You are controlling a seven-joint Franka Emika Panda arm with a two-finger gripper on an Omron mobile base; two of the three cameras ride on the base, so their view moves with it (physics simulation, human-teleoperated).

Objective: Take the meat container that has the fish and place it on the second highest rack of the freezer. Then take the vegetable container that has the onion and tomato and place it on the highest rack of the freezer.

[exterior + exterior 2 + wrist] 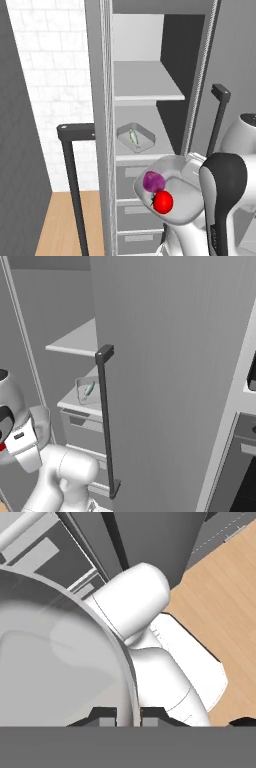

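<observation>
Hand: the hand (125, 718) is clamped on the rim of the vegetable container (60, 662); its two dark fingertips (102, 716) sit on either side of the thin rim at the 6 o'clock edge of the hand view.
Arm pose: in the left base view the arm rises from 5 o'clock, its dark-and-white upper link (223, 200) standing at the container's right rim and covering the hand.
Vegetable container: a shallow grey bowl-like tray (187, 207), carried clear of any shelf, in front of the grey drawers (135, 215).
Onion: purple, inside the container (152, 181), at the tomato's 11 o'clock, touching it.
Tomato: glossy red (163, 202), near the container's front edge.
Meat container: (136, 137) resting on the second highest rack (140, 157); the fish (132, 136) lies inside it.
Highest rack: flat light-grey shelf (145, 82) at 12 o'clock above the meat container.
Freezer: the door (165, 366) stands open, with its long black bar handle (106, 421) upright.
</observation>
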